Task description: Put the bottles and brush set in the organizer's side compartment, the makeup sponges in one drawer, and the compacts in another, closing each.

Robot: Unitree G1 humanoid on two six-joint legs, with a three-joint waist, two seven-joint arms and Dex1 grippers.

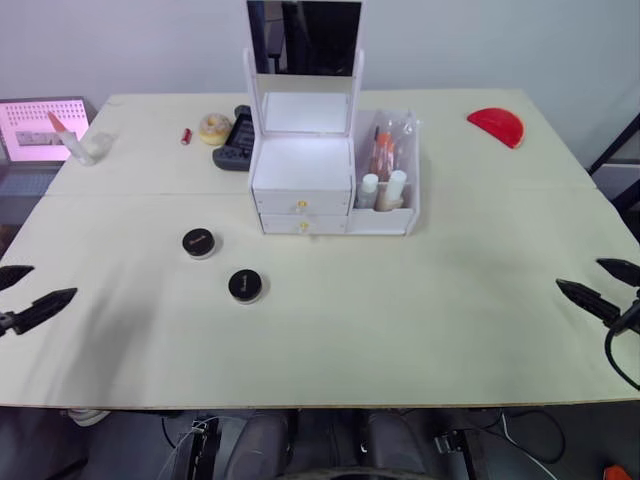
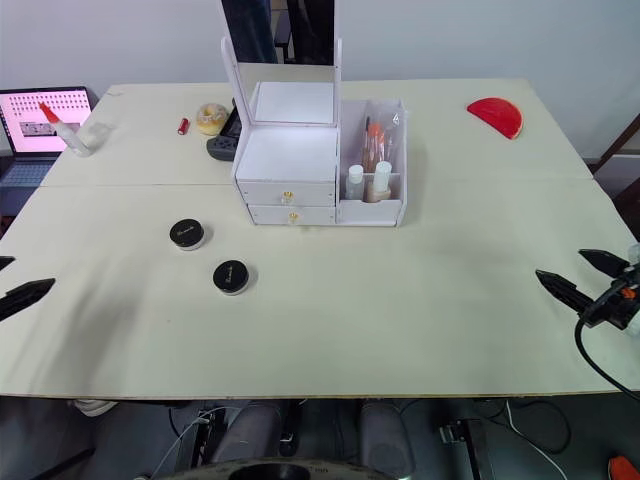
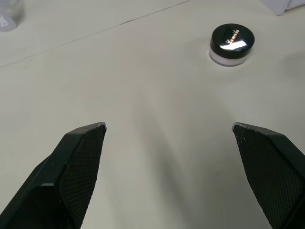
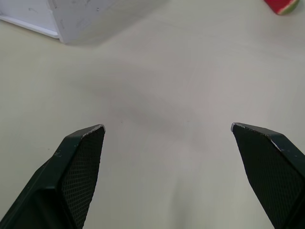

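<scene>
A: State the organizer position and orientation.
B: The white organizer (image 1: 305, 185) stands upright at mid-table (image 1: 420, 310), mirror (image 1: 303, 38) raised, both drawer fronts toward the robot and shut. The side compartment (image 1: 385, 180) is on its right side; two white-capped bottles (image 1: 383, 189) and the brush set (image 1: 384, 150) stand upright inside.
A: Compacts?
B: Two round black-lidded compacts lie flat, lids up, forward-left of the drawers: one (image 1: 199, 242) farther, one (image 1: 246, 285) nearer.
A: Grippers?
B: The left gripper (image 1: 25, 293) and right gripper (image 1: 602, 285) hover at the table's side edges, fingers spread wide, holding nothing.
</scene>
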